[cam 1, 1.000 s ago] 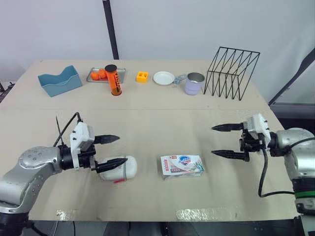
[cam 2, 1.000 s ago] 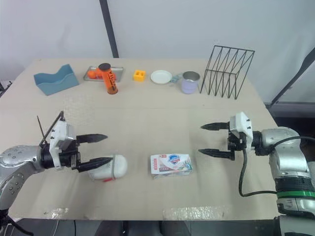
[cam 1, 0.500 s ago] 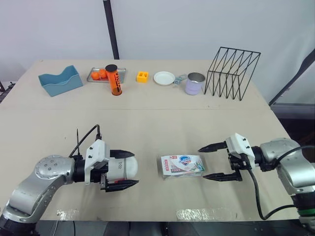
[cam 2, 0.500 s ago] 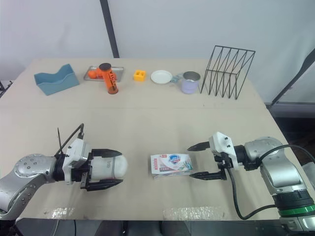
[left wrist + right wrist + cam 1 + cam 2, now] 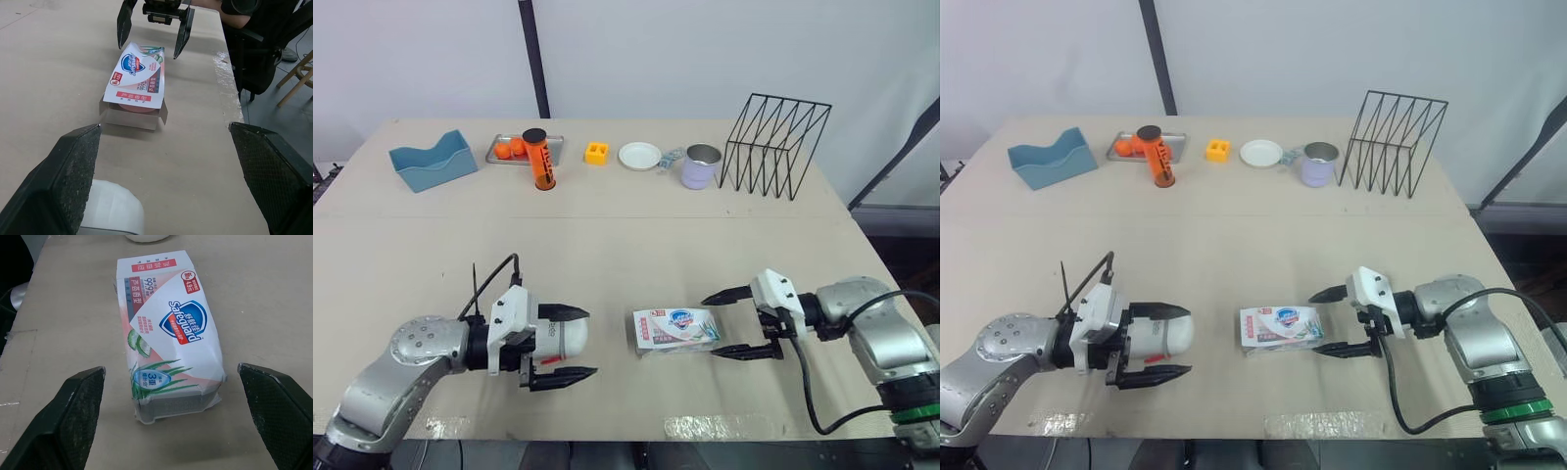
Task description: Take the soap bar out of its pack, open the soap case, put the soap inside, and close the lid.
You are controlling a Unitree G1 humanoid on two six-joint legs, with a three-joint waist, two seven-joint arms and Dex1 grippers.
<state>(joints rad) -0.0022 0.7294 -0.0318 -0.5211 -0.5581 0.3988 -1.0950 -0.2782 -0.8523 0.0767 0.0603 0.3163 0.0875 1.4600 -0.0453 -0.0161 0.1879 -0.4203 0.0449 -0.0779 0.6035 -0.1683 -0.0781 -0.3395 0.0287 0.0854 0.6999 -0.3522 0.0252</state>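
While nothing is unpacked yet, you have both grippers poised.
Your right gripper (image 5: 710,326) gapes at the end of the soap pack (image 5: 675,330) mid-table; your left gripper (image 5: 589,343) spreads wide around the closed soap case (image 5: 560,338); every step remains.

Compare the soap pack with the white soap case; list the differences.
The soap pack is a flat printed box; the soap case is plain white and rounded. The soap pack's end facing the case is open, pink soap showing; the soap case looks closed. The soap case sits between the open fingers of the left gripper; the soap pack lies ahead of the open right gripper. Both rest on the table.
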